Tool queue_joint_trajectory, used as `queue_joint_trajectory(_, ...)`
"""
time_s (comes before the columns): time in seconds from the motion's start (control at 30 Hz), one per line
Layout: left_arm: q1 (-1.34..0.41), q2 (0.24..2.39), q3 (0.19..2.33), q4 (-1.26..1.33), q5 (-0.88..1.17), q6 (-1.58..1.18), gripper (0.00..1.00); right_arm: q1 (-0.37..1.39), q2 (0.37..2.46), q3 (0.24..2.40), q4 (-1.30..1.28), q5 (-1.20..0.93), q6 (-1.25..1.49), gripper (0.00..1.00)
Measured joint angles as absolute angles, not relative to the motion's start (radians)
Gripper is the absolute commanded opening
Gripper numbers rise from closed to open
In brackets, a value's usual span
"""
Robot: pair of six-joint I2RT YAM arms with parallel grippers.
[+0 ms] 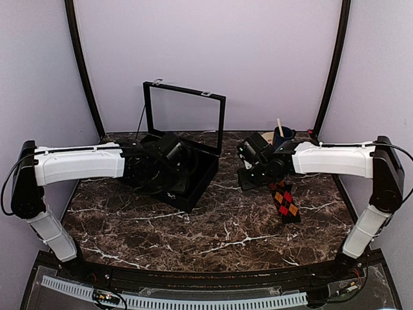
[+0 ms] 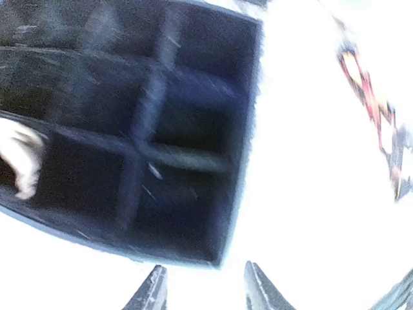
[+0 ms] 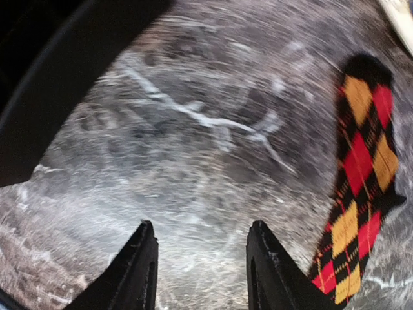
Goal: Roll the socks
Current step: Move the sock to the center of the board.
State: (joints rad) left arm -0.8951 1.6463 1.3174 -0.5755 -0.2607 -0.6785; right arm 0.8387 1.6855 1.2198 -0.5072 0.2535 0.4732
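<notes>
box [image 1: 193, 189] left on table [image 1: 219, 226] | socks [image 1: 285, 201] right, well apart | cup [image 1: 282, 137] behind socks

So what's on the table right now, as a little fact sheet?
socks: flat, unrolled, on the marble table
right end effector: open, empty, beside the socks
left end effector: open, empty, above the black box
black box: lid up, divided into compartments
mug: far edge, stick inside
</notes>
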Motion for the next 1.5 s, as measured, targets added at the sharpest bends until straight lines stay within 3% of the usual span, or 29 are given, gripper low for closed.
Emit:
queue_joint_trajectory(0.23, -1.050, 1.628, 1.169, -0.460, -0.258, -0.546, 0.39, 0.811, 1.630, 1.126, -0.635, 0.422, 0.666, 0.32)
queue_joint_trajectory(0.63, -1.109, 1.731, 1.152, -0.332, -0.217, -0.411, 0.38, 0.723, 1.556, 0.998, -0.744, 0.522, 0.909, 0.13)
queue_joint_trajectory(1.27, -1.108, 1.872, 1.119, -0.307, -0.247, -0.410, 0.39, 0.670, 1.541, 0.755, -0.582, 0.399, 0.998, 0.05)
queue_joint_trajectory(1.5, -1.108, 1.850, 1.109, -0.308, -0.252, -0.427, 0.39, 0.844, 1.521, 0.729, -0.538, 0.388, 1.106, 0.06)
